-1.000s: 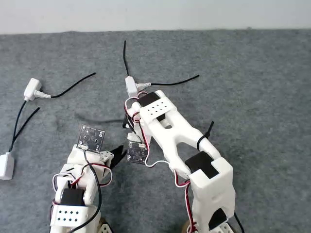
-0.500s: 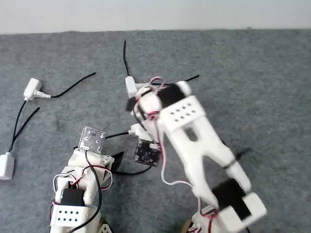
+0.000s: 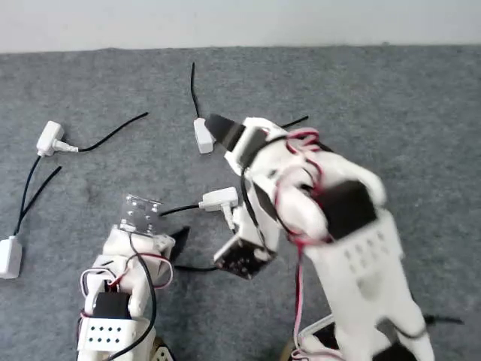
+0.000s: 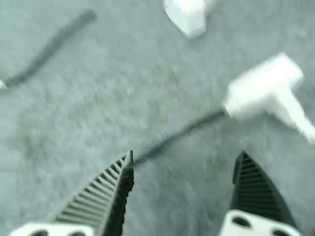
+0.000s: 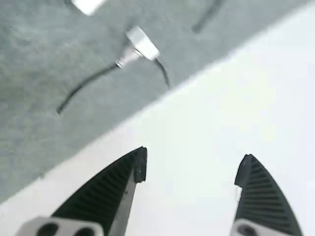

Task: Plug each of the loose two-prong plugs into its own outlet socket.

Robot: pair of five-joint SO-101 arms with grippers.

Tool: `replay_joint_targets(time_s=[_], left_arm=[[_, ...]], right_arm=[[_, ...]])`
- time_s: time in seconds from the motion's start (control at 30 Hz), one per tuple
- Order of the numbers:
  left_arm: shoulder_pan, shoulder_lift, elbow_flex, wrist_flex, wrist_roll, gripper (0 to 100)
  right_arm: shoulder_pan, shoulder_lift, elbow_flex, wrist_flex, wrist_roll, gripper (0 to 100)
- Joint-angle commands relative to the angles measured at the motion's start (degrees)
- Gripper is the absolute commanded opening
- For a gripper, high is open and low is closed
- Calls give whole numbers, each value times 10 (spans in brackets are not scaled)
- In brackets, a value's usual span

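White arms (image 3: 361, 256), blk servos (image 3: 346, 207), red/blk wiring (image 3: 301, 139), ribbed blk pincer fingers (image 4: 113, 191).

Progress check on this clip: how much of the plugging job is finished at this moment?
Done: the centre, far and upper-left plugs are seated. The centre connector, far connector, upper-left connector and left-edge connector lie apart on the carpet, the first three each with a plug joined. In hand: nothing; the left end effector and right end effector are open and empty. Left: at most the left-edge plug needs gripping and inserting.

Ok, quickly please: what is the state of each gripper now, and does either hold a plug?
Left gripper: open, holding nothing.
Right gripper: open, holding nothing.
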Motion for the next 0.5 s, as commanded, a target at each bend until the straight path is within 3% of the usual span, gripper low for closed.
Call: replay_joint_targets(time_s=[0.0, 0.3, 0.47], left_arm=[[-60, -5, -90, -74, -1, 318], [-166, -6, -394, -68, 0, 316], [-101, -39, -555, 93, 0, 316]], right_arm=[[7, -65, -6, 5, -19, 296], [7, -227, -6, 0, -22, 296], [7, -308, -6, 5, -50, 296]])
